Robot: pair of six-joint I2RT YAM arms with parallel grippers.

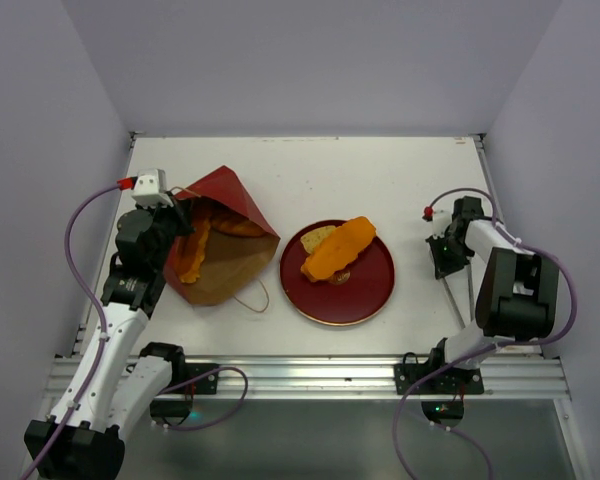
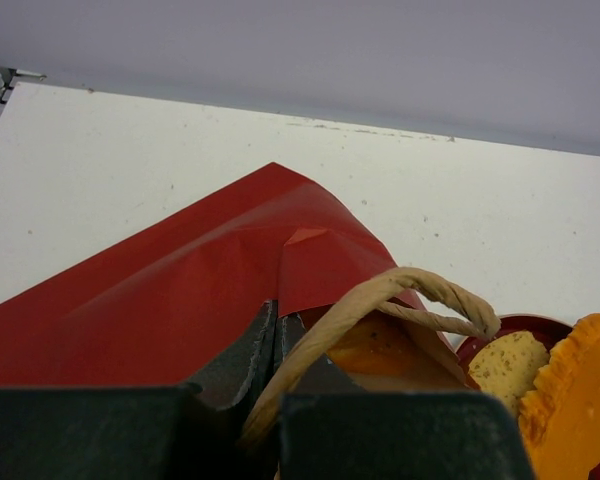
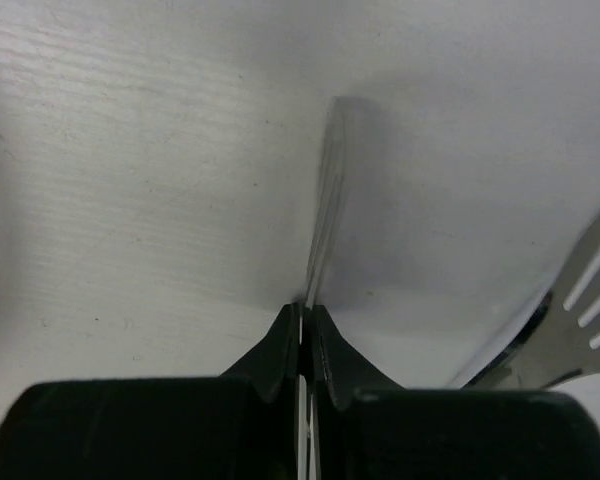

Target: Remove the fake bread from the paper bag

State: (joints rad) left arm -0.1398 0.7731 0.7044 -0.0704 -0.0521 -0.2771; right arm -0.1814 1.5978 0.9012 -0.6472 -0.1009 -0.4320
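Paper bag (image 1: 230,265) on its side at the left of the surface (image 1: 380,170) in the overhead view, two fake bread loaves (image 1: 193,255) inside its mouth; third loaf (image 1: 340,250) and pale slice (image 1: 320,238) on the red plate (image 1: 375,295) beside it. Left wrist: left end effector (image 2: 278,320) pinched shut on the bag's red edge, cord handle (image 2: 380,290) alongside. Right wrist: right end effector (image 3: 305,310) closed on a thin metal utensil (image 3: 323,200), fork (image 3: 585,300) nearby.

Colours: paper bag (image 1: 230,205) red outside, brown kraft inside, cord handle (image 2: 380,300) beige. long loaf (image 1: 340,250) orange-golden. slice (image 1: 320,238) pale, dark-speckled. plate (image 1: 365,295) deep red. table (image 1: 360,170) white. thin utensil (image 3: 325,200) silver-grey.
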